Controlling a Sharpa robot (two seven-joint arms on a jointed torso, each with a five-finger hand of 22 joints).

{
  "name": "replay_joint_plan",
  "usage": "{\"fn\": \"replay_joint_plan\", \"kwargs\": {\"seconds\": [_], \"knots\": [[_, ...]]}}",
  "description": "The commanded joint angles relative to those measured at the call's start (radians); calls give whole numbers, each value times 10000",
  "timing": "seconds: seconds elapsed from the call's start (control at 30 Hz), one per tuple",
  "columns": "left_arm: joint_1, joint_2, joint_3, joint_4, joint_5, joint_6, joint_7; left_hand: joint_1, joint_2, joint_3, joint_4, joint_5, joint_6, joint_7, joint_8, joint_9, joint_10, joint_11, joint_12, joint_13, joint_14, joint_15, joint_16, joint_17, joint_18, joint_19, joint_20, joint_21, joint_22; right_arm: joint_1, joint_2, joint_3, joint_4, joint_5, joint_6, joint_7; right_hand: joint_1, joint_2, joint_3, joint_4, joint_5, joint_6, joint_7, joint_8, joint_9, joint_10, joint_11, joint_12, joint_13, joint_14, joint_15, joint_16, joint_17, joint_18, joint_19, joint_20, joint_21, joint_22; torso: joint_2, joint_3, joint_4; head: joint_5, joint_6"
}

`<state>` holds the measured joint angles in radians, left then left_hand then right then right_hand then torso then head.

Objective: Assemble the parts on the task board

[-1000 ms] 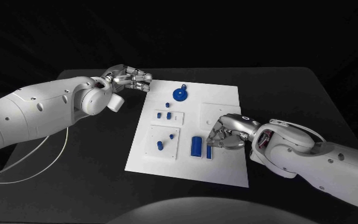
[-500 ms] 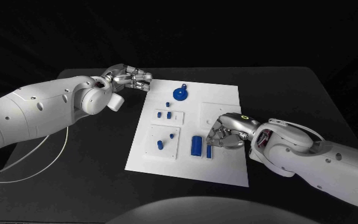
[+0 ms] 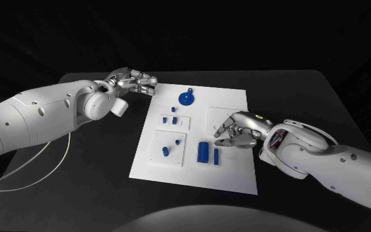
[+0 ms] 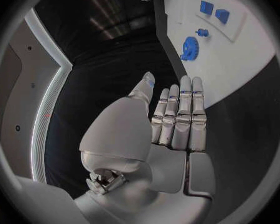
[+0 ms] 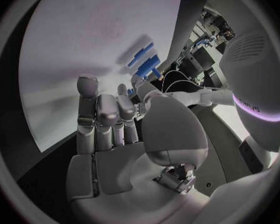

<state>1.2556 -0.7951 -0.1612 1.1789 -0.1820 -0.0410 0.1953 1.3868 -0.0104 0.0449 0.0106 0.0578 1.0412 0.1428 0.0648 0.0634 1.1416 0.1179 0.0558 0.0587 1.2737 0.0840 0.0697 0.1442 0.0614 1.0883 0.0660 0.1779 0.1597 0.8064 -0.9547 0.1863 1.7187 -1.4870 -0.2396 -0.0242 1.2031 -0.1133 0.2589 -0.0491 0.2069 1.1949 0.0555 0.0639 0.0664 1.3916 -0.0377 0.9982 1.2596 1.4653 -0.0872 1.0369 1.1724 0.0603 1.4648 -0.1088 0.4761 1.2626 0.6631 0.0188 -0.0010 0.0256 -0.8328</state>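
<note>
- the task board [image 3: 232, 176] is lying flat in the middle of the black table [image 3: 309, 92], long side running away from the robot.
- the left hand [image 3: 133, 82] is hovering just off the board's far left corner, over bare table. in the left wrist view the fingers [image 4: 177, 117] are lying straight and side by side, thumb apart, and they are holding nothing.
- the right hand [image 3: 238, 132] is sitting over the board's right half, near the near end of the faint square recess [image 3: 229, 112]. the fingers [image 3: 225, 128] are extending loosely toward the middle of the board, slightly spread. in the right wrist view the palm and fingers [image 5: 102, 119] are showing nothing gripped.
- a blue gear [image 3: 186, 98] is lying near the board's far end, with a small blue peg [image 3: 190, 89] just beyond it.
- two small blue blocks [image 3: 171, 119] are sitting in a raised white plate left of centre; a tiny blue piece [image 3: 172, 109] is lying just beyond that plate.
- a second white plate nearer the robot is carrying two more blue pieces [image 3: 166, 149].
- a long blue cylinder [image 3: 203, 151] and a thinner blue bar [image 3: 216, 157] are lying side by side just nearer the robot than the right hand's fingertips; i cannot tell whether a fingertip is touching the bar.
</note>
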Motion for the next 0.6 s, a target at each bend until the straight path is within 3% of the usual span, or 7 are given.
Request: {"fn": "replay_joint_plan", "kwargs": {"seconds": [0.03, 0.13, 0.23, 0.43, 0.6], "knots": [[-13, 32, 6, 0, 77, -77, 189, 28, 76, 10, 40, 1, -57, -38, -16, -1, -6, -3, 48, 16, -54, -19, -46, 15, -43, 32, 3, 36, -9, 20, -30, 214, -147, 1351, -629, 782, 203, 71, -903, 382, 133, -200, 98, 3, 2, -64, 56, -19, -23, -26, -20, 1, 55, 176, 479, -29, 14, -51, -29, -19, 6, -40, 109], [-13, 55, 6, -30, 168, -159, 246, 32, 83, 16, 37, 3, -60, -38, -19, -2, -1, -4, 47, 15, -48, -21, -47, 17, -42, 38, 0, 40, -8, 139, -21, 499, -401, 2031, -815, 999, 380, 153, -1418, 662, 192, -307, 115, -12, -4, -81, 85, 2, -52, -22, -11, 10, 85, 215, 475, -8, 62, -100, -29, -33, 3, -77, 215], [-12, 96, 6, -77, 297, -294, 346, 34, 87, 26, 29, 7, -45, -41, -16, -1, 13, -10, 48, 15, -33, -27, -45, 20, -43, 42, -6, 45, -8, 408, 52, 667, -821, 2892, -1009, 1184, 460, 217, -1517, 728, 264, -328, 127, -14, -6, -105, 89, -23, -87, -30, -9, -37, 62, 219, 464, -3, 31, -148, -57, -58, 5, -157, 393], [-8, 241, 12, -237, 677, -1231, 1100, 141, 172, 195, -30, 94, 107, -102, -13, 1, 242, -92, 43, 9, 154, -115, -37, 43, -27, 151, -87, 139, 35, 930, 518, 777, -2010, 4557, -1397, 1546, 485, 542, -1533, 483, 586, -450, 158, -16, -9, -421, 104, -803, -626, -177, 1, -934, -610, 244, 350, 18, -1253, -742, -127, -124, 2, -290, 814], [1, 433, 32, -530, 1227, -1832, 1573, 104, 151, 344, -19, 118, 209, -135, -19, -1, 334, -127, 39, 7, 247, -150, -50, 24, -43, 184, -134, 222, 84, 1241, 1355, 800, -3595, 5588, -1507, 1904, 416, 701, -1346, 91, 616, -608, 210, -15, -12, -1245, 145, -3595, -3048, -756, 82, -3090, -2360, 122, -48, 103, -2767, -1936, -242, -185, 1, -405, 1275]]}}
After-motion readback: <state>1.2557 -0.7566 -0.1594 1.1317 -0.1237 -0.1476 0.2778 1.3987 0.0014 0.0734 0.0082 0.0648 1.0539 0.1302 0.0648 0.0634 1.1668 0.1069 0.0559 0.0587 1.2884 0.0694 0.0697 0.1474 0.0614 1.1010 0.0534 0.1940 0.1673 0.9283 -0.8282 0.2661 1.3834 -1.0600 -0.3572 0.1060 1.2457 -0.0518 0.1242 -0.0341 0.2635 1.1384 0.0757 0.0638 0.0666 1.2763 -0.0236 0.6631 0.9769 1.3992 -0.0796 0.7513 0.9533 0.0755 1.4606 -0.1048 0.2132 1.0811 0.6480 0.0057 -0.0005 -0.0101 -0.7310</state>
